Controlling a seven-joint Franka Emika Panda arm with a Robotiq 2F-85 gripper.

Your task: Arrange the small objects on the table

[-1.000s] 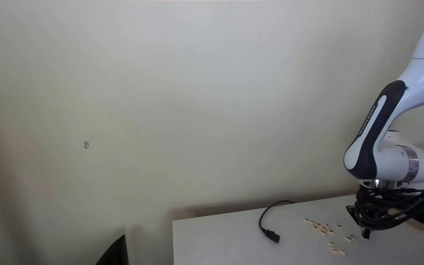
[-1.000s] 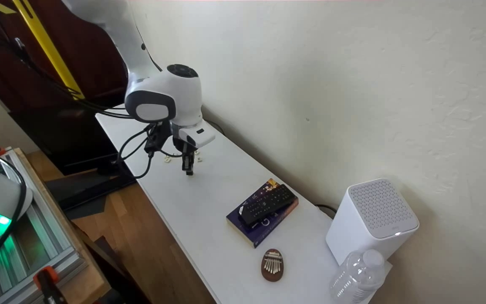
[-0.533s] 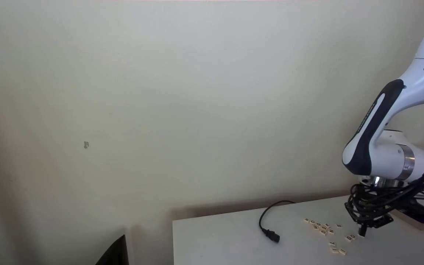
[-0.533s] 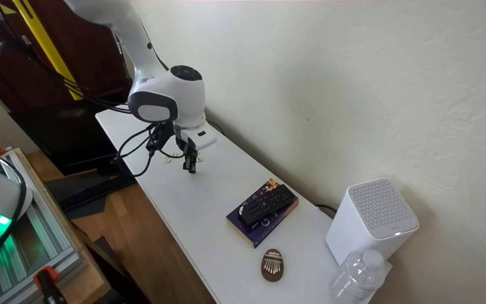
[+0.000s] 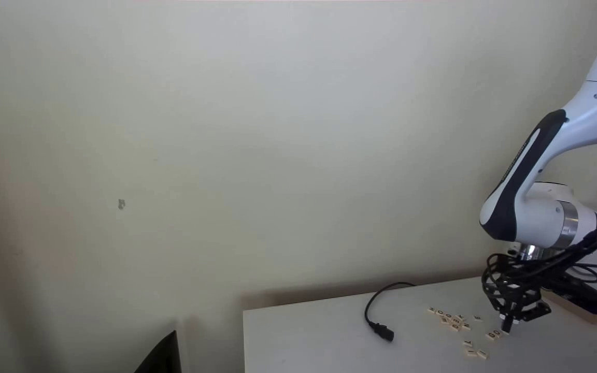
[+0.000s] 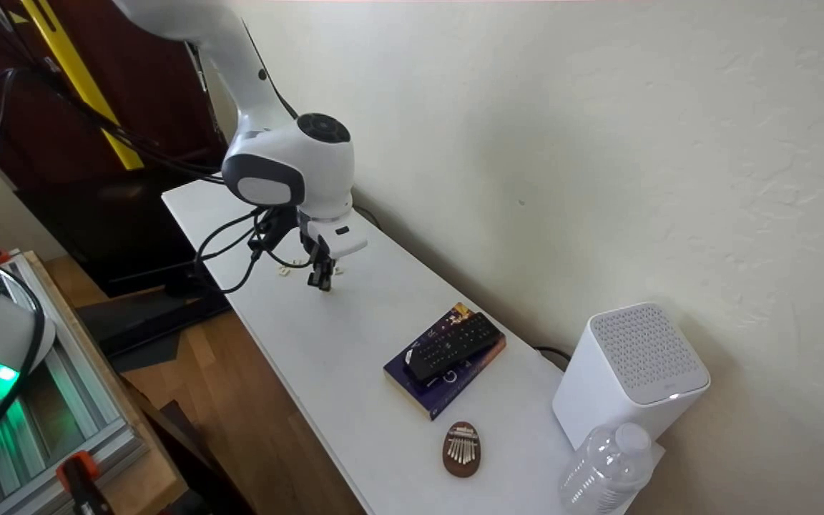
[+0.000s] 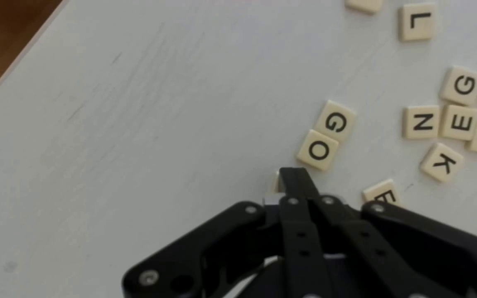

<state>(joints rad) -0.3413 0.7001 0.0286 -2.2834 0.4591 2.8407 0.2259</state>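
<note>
My gripper (image 7: 295,174) points down at the table with its fingertips together. A pale tile (image 7: 275,182) shows as a sliver beside the left finger; the rest is hidden behind the fingers, and it seems to lie on the table, not between the tips. Just ahead lie a tile with O (image 7: 318,150) and a tile with G (image 7: 336,121), touching each other. An E or F tile (image 7: 382,192) is partly covered by the gripper. Several more tiles, among them N (image 7: 421,122), K (image 7: 442,162) and L (image 7: 418,21), lie to the right. The gripper (image 5: 507,325) is low over the table in both exterior views.
A black power cable (image 5: 383,331) lies beyond the tiles. A book (image 6: 446,390) with a black remote (image 6: 455,347) on it, a small kalimba (image 6: 461,449), a white box (image 6: 630,379) and a clear bottle (image 6: 609,465) stand on the same table (image 6: 355,357).
The gripper has moved a little towards the O and G tiles, and the wrist has turned slightly. The tile at its tips has shifted with it, closer to the O tile.
</note>
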